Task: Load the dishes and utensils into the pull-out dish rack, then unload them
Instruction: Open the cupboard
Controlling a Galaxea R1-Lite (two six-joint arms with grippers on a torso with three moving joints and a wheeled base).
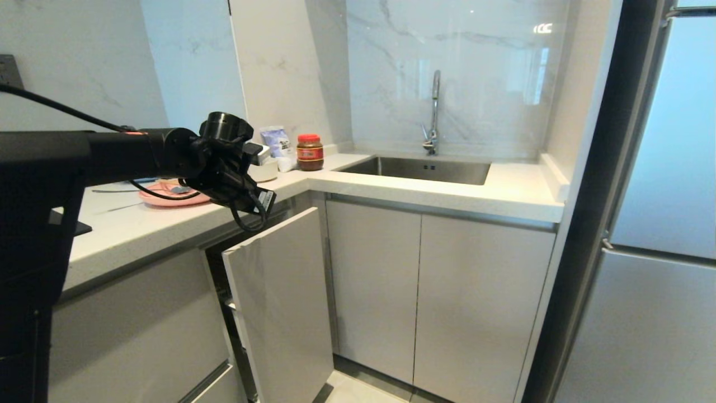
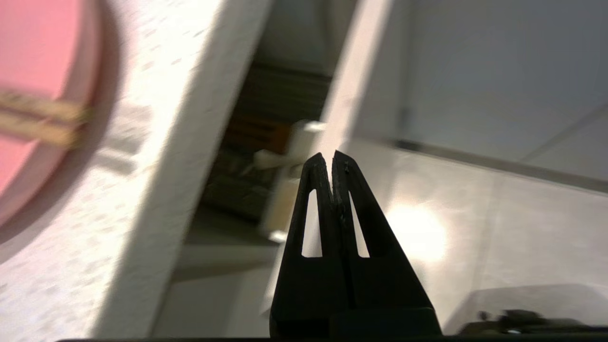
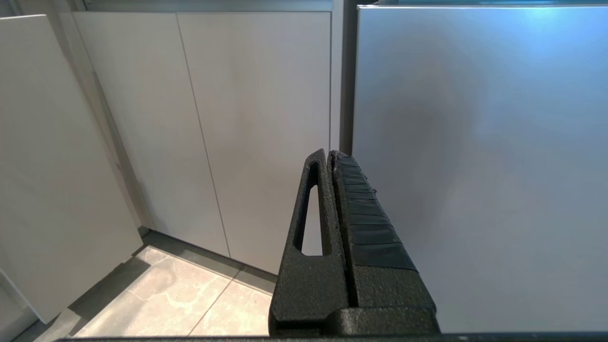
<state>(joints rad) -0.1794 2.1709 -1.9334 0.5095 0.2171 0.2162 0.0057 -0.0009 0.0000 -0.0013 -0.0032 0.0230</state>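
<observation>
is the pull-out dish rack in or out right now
Out: the pull-out dish rack's pale-grey front panel stands well clear of the cabinet line, leaving a dark gap behind it.

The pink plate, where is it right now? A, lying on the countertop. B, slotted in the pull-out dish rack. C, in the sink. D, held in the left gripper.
A: the pink plate lies flat on the countertop behind the left gripper, which is shut on nothing; the pull-out dish rack stands pulled out below the counter edge.
</observation>
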